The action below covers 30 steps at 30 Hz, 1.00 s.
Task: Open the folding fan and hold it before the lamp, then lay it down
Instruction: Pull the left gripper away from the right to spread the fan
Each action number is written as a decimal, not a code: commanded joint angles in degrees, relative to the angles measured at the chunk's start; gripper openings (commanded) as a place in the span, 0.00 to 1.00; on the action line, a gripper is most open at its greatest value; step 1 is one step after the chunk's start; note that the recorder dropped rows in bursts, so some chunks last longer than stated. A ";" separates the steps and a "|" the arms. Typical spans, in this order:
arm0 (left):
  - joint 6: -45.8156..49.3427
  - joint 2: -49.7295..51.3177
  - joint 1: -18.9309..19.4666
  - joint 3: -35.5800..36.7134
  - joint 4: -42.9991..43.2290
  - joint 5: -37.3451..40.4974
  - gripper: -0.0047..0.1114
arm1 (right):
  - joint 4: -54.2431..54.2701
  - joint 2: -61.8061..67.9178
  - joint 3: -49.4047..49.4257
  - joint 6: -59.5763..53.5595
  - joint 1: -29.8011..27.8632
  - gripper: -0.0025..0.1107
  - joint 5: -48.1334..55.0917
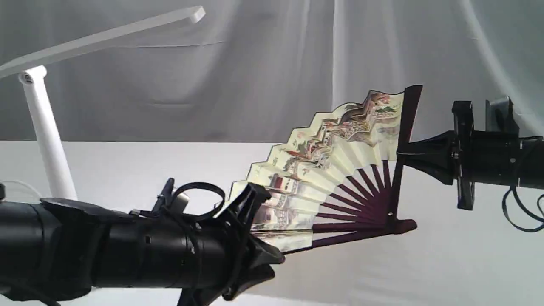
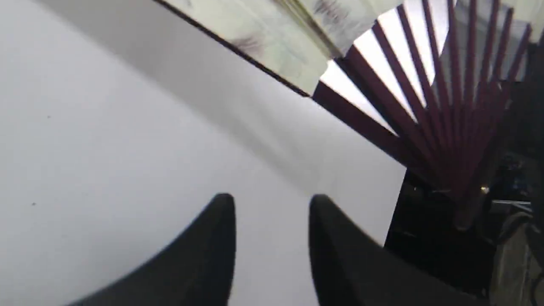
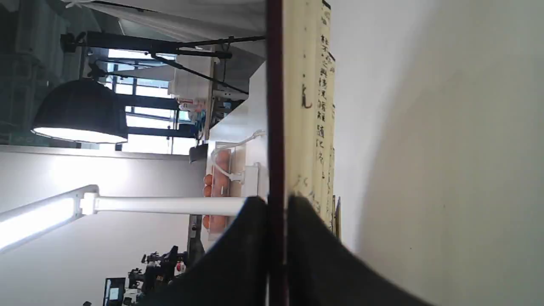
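The left gripper [image 1: 271,225] is closest to the exterior camera, a black bulk on its arm low in the left of the scene. Its jaws stand apart with nothing between them. In the left wrist view, the left gripper [image 2: 272,202] shows only bare white table [image 2: 106,148] in the gap. The fingertips [image 2: 225,204] are clear of the folding fan [image 2: 272,38], whose lower guard and paper edge pass just beyond them.

From there the folding fan [image 1: 335,153] spreads up and to the right in the exterior view. It is more than half open, the pleated cream paper showing its printed village scene. The dark purple-brown ribs converge on the pivot at lower right. One guard lies nearly level, pointing back toward the left gripper, and the other stands upright.

The right gripper [image 1: 401,154] reaches in from the right and is clamped on that upright guard. In the right wrist view, the right gripper [image 3: 276,202] has its two black fingers pressed against either side of the dark strip. Here the folding fan [image 3: 304,106] is seen edge-on, with ink writing on its folds.

The fan hangs above the table [image 1: 127,170], in front of a white cloth backdrop [image 1: 255,63]. The lamp [image 1: 44,127] stands at the far left, well apart from the fan, its bar head slanting upward. In the right wrist view the lamp [image 3: 170,205] has its head glowing.
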 commanded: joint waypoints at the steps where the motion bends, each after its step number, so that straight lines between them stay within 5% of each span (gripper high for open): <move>1: -0.87 2.84 -0.23 -0.63 0.34 0.97 0.43 | 0.95 -0.68 0.01 0.02 0.76 0.02 0.88; 10: 0.73 6.06 -0.23 -8.24 0.34 3.96 0.42 | 2.29 -0.68 0.01 2.14 1.77 0.02 0.88; 24: -7.43 6.06 0.01 -8.66 0.34 -4.96 0.42 | 7.97 -2.72 0.01 4.05 1.77 0.02 0.88; 30: -8.19 5.25 2.09 -11.76 0.34 -1.68 0.42 | 7.97 -3.57 0.01 4.28 1.77 0.02 0.88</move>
